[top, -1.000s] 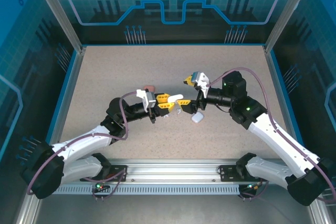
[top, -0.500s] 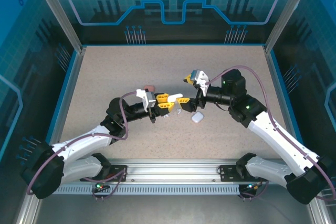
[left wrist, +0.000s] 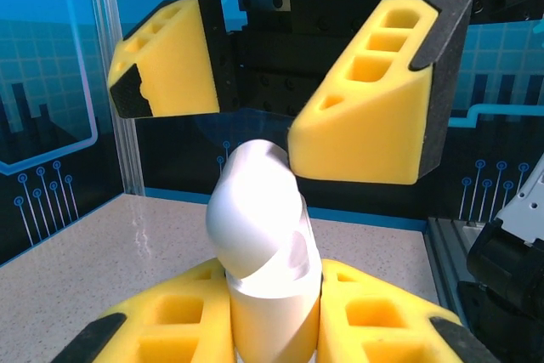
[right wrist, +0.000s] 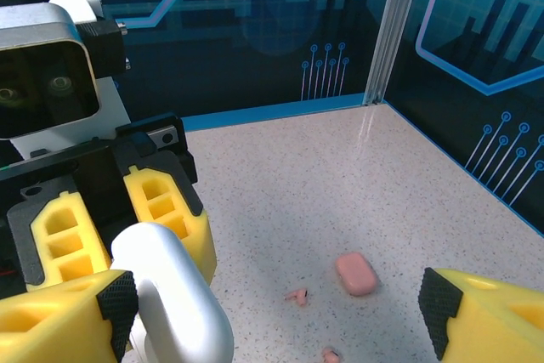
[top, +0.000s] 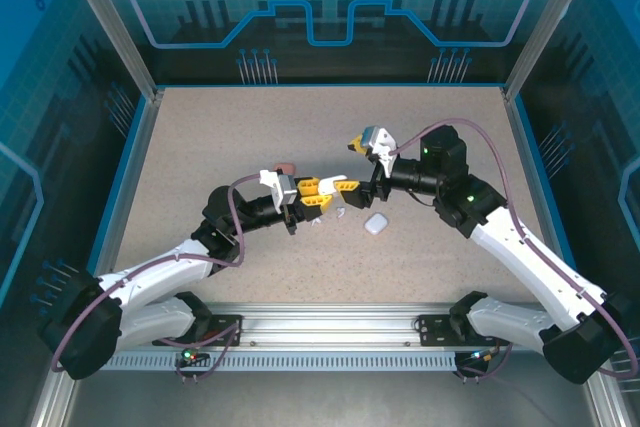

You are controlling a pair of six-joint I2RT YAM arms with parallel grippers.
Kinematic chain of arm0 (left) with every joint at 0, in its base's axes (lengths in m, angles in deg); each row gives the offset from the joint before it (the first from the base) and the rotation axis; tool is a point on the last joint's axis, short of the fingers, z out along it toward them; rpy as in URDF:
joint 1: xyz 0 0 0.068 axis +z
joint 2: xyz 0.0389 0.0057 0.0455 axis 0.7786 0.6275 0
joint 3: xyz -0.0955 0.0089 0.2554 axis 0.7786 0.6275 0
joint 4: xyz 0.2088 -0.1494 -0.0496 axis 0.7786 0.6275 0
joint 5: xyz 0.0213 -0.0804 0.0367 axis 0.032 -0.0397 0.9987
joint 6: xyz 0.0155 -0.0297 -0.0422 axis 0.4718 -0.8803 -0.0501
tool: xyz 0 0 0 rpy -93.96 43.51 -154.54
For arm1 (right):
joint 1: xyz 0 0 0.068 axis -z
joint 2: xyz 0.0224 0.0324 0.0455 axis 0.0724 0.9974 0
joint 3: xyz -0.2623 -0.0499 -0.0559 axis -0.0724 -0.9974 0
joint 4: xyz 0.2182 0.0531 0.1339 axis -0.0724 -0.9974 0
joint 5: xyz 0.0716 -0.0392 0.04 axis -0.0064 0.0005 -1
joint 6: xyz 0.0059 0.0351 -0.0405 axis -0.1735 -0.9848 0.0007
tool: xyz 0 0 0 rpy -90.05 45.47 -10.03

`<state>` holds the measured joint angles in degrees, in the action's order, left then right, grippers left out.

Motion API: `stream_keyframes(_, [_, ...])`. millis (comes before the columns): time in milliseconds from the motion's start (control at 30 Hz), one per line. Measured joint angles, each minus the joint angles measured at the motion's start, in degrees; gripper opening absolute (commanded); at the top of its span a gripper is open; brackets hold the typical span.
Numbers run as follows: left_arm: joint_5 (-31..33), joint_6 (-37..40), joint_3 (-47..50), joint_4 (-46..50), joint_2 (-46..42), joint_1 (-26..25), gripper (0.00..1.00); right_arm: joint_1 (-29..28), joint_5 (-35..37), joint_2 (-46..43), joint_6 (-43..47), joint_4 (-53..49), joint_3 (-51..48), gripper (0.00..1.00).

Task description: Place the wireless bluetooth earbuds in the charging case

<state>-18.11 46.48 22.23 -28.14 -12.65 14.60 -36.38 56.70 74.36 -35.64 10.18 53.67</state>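
White case [left wrist: 262, 244] in left pincer [left wrist: 274, 322], right pincer [right wrist: 268, 316] wide

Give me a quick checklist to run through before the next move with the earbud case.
1. Left gripper shut on the white case: ok.
2. Right gripper open: ok.
3. Earbud in the right gripper: not ok, none held.
4. Salmon earbud lying free on the table: ok.
5. Lid of the white case open: cannot tell.
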Motion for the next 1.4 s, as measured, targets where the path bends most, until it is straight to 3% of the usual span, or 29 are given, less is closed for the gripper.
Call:
stream_keyframes(1000, [0.3, 1.1, 0.9, 0.3, -1.0, 0.0, 0.03, 0.6, 0.4, 1.7, -1.7, -1.2, 4.5, 1.00])
stream_keyframes(1400, [5.1, 3.0, 8.0, 4.3, -12.5, 0.0, 0.02, 5.6, 18.6, -3.4, -19.2, -11.5, 4.1, 1.00])
